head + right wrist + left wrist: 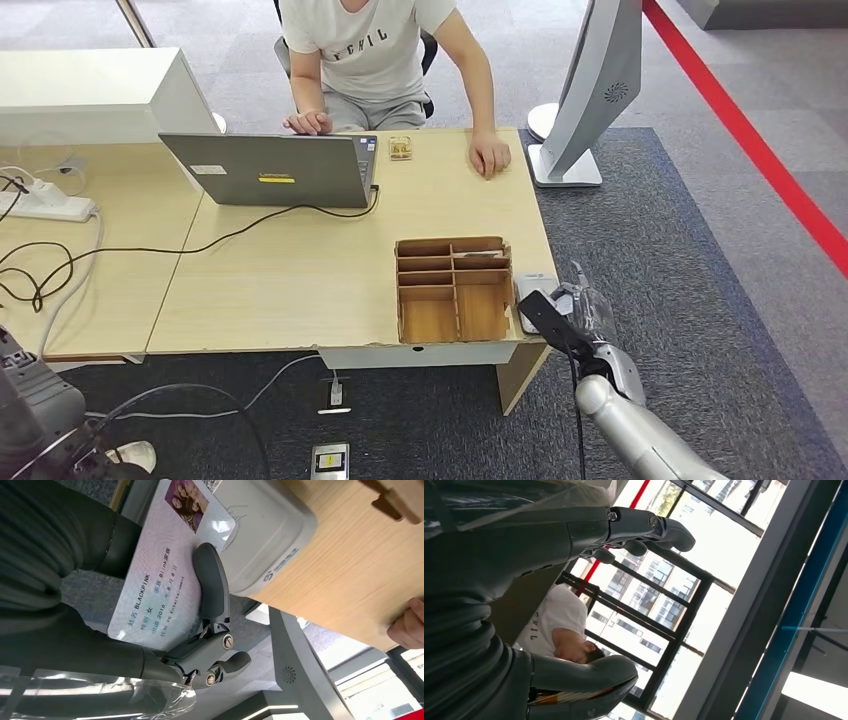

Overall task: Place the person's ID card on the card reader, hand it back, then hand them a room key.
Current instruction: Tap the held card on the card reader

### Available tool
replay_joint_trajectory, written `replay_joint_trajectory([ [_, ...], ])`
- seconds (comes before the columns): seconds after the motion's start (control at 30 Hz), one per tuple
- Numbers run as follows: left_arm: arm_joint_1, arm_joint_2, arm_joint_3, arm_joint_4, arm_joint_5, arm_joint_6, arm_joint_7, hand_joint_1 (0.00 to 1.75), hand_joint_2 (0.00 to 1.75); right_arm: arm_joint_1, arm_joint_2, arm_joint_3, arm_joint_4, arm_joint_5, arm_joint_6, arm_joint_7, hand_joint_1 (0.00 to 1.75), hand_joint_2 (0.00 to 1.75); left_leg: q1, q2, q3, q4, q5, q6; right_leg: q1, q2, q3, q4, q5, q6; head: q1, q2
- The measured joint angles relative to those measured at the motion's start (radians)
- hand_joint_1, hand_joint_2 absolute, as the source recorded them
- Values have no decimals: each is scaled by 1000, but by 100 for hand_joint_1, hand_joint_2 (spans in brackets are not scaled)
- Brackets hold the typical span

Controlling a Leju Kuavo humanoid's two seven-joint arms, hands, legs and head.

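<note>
The pale printed ID card (165, 575) with its small photo sits pinched in our right hand (200, 625) — one end over the light grey card reader (260, 535) at the wooden worktop's (300, 270) near corner, beside the brown compartment box (453, 290). Our left hand (574, 595) holds nothing — fingers apart.

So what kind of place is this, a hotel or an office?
Probably a mock hotel check-in desk in an office or lab: a person sits behind a laptop, a card reader sits on the wooden desk, and the right robot hand holds an ID card beside it.
</note>
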Motion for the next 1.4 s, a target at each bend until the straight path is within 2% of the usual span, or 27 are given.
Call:
replay_joint_trajectory([
  [0.43, -11, 2, 0, 2, 6, -24, 0, 0, 175, -17, 3, 7, 97, 30, -11, 11, 175, 175, 0, 0, 5, 0, 0, 0, 0, 0, 5, -1, 0, 0, 0, 0],
  [0.7, -16, 1, 0, 9, 19, -45, 0, 0, 175, -22, 4, 7, 98, 12, -64, -53, 175, 175, 0, 0, 7, 0, 0, 0, 0, 0, 7, -1, 0, 0, 0, 0],
  [0.9, -22, 0, 0, 20, 21, -65, 0, 0, 175, -35, 1, 7, 47, 39, -86, -70, 175, 175, 0, 0, 6, 0, 0, 0, 0, 0, 6, 0, 1, 0, 0, 0],
  [1.17, -31, -1, 0, 40, 26, -83, 0, 0, 175, -75, -3, 6, -103, 76, -89, -72, 175, 175, 0, 0, 5, 0, 0, 0, 0, 0, 6, 0, 1, 0, 0, 0],
  [1.4, -34, -3, 0, 54, 28, -85, 0, 0, 175, -132, -2, 8, -179, 128, -88, -52, 175, 175, 0, 0, 5, 0, 0, 0, 0, 0, 5, 0, 1, 0, 0, 0],
])
